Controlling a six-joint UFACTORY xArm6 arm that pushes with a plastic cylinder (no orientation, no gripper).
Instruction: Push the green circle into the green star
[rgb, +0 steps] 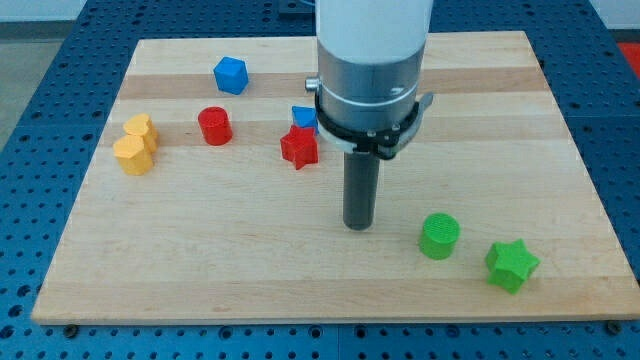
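The green circle (439, 236) stands near the view's bottom right of the wooden board. The green star (512, 264) lies just to its right and slightly lower, a small gap between them. My tip (358, 226) rests on the board to the left of the green circle, about a block's width away from it and touching no block.
A red star (299, 148) and a blue block (305, 117) partly hidden by the arm sit up-left of my tip. A red circle (214, 126), a blue cube (230, 75) and two yellow blocks (136, 145) lie toward the view's left. The board's bottom edge (330, 318) runs close below the green blocks.
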